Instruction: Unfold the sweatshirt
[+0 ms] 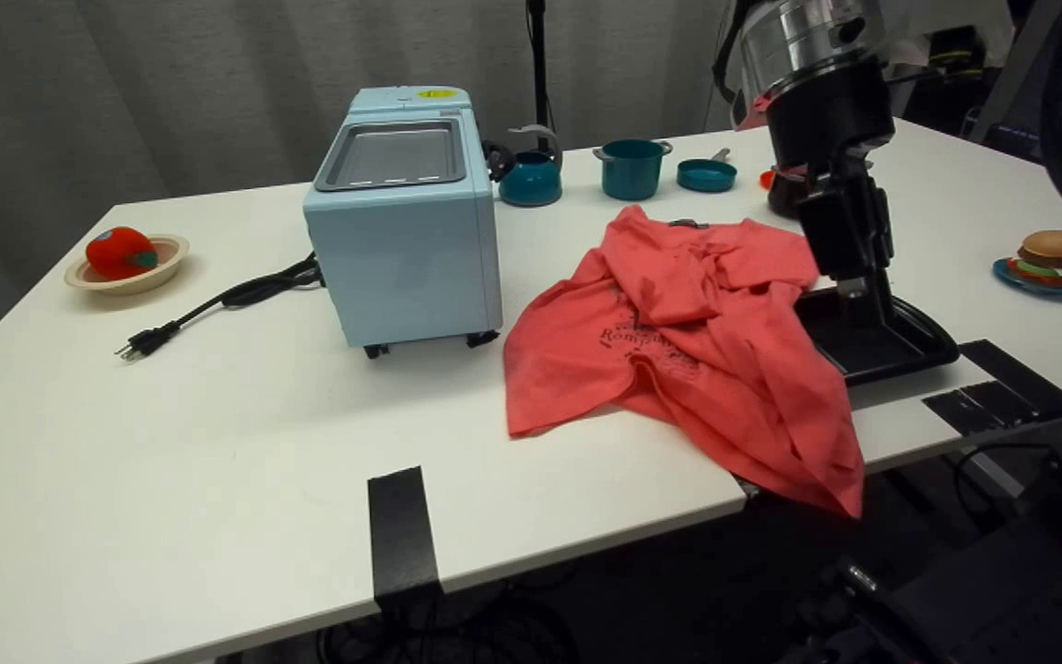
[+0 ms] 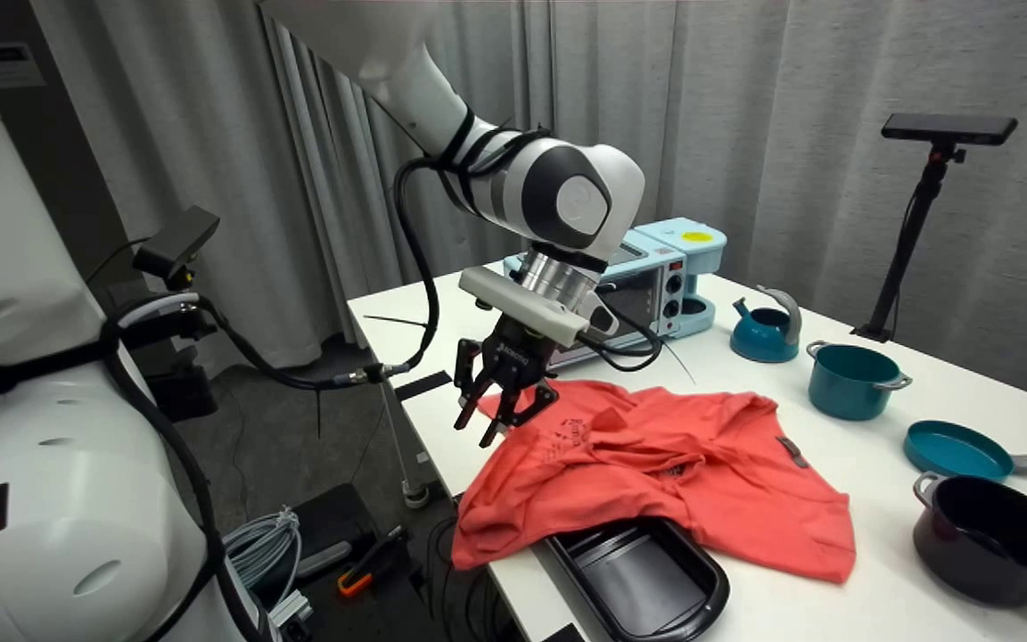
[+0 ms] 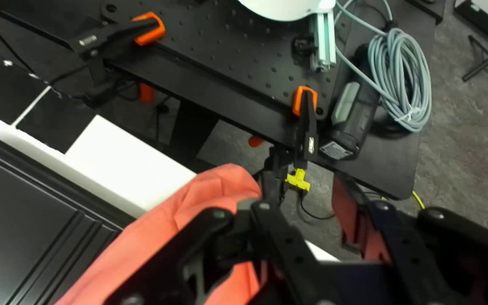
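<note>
The red sweatshirt (image 1: 568, 364) lies crumpled and bunched on the white table, with dark print partly showing. One corner hangs over the table's edge. In an exterior view the sweatshirt (image 2: 585, 481) spreads flatter toward the back, with a collar label showing, and partly covers a black baking pan. My gripper (image 2: 476, 433) points down near the table's edge, above and beside the cloth. In the wrist view the gripper (image 3: 305, 182) is open, with a gap and no cloth between its fingers. The sweatshirt (image 3: 163, 233) passes beside and beneath the left finger; whether they touch is unclear.
The black baking pan (image 1: 937, 349) lies at the table's edge beside the sweatshirt. A light blue toaster oven (image 1: 416, 249) stands close by. A teal kettle (image 2: 761, 337), teal pot (image 2: 848, 392), teal pan (image 2: 950, 450) and dark pot (image 2: 977, 562) stand behind. A toy burger (image 1: 1052, 258) sits farther off.
</note>
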Controlling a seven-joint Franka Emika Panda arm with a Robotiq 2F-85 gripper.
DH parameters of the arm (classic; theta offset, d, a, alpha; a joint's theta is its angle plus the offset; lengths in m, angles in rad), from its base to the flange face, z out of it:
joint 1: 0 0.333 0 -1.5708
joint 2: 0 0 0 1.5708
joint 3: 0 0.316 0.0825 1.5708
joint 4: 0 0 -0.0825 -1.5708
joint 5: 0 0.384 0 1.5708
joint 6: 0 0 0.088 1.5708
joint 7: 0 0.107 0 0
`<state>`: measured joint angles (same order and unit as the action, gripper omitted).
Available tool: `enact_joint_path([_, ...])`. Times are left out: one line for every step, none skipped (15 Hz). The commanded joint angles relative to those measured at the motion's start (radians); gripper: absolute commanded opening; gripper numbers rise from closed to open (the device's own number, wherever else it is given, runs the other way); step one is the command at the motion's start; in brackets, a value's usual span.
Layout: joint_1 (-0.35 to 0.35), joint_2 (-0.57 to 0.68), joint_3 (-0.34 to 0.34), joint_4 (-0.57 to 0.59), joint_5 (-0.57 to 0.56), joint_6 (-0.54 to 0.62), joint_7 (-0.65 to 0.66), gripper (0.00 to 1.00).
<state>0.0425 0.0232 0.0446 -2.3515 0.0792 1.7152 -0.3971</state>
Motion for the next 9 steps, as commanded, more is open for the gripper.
enact_joint_path([-0.010,-0.008,-0.010,0.021,-0.073,-0.034,0.006,0.70])
enact_joint_path([-0.014,-0.003,-0.015,0.035,-0.080,-0.020,0.020,0.79])
enact_joint_path([-0.017,-0.003,-0.019,0.046,-0.089,-0.007,0.033,0.85])
enact_joint_path([-0.021,-0.002,-0.025,0.061,-0.097,0.016,0.051,0.94])
enact_joint_path([-0.024,-0.001,-0.030,0.076,-0.116,0.038,0.070,0.99])
enact_joint_path([-0.027,-0.002,-0.035,0.091,-0.141,0.072,0.094,1.00])
enact_joint_path([-0.030,-0.001,-0.041,0.108,-0.159,0.100,0.117,1.00])
enact_joint_path([-0.034,-0.001,-0.046,0.123,-0.178,0.131,0.141,1.00])
enact_joint_path([-0.038,-0.001,-0.051,0.137,-0.199,0.161,0.168,1.00])
